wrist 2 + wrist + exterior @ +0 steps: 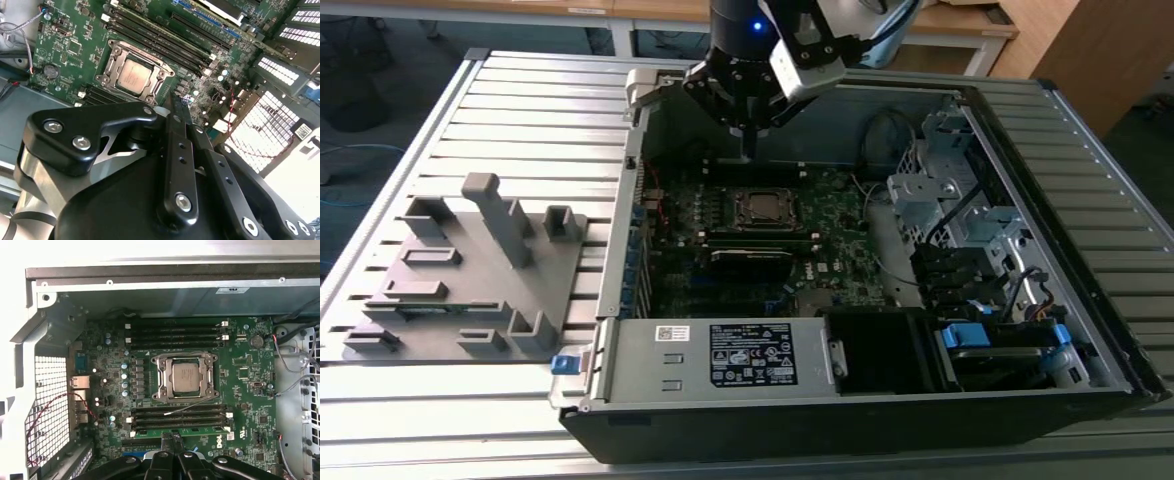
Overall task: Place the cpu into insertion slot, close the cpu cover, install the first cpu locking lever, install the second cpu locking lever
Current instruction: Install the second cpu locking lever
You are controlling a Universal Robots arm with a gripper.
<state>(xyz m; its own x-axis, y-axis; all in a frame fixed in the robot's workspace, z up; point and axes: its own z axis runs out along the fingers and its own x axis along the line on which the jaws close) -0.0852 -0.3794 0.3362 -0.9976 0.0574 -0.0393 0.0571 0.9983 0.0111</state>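
The cpu (pixel 186 378) lies flat in the insertion slot (pixel 159 396) on the green board, its pale face showing. The silvery cpu cover (pixel 163 374) lies down around it as a frame. A thin metal lever rod (pixel 195 404) runs slantwise from the slot's edge over the nearby memory strips. In the exterior view my gripper (pixel 744 142) hangs above the board, behind the slot (pixel 761 207) and apart from it. The black fingers (pixel 169 444) are pressed together with nothing between them. In the second wrist view the cpu (pixel 135 75) sits beyond the fingertips (pixel 175 107).
The open computer case (pixel 627 200) lies on a slatted table. A grey fixture plate (pixel 467 270) with upright blocks is on the exterior view's left. A power supply box (pixel 720 355) sits at the front, a drive cage (pixel 947 200) and cables on the exterior view's right. Black memory strips (pixel 175 332) flank the slot.
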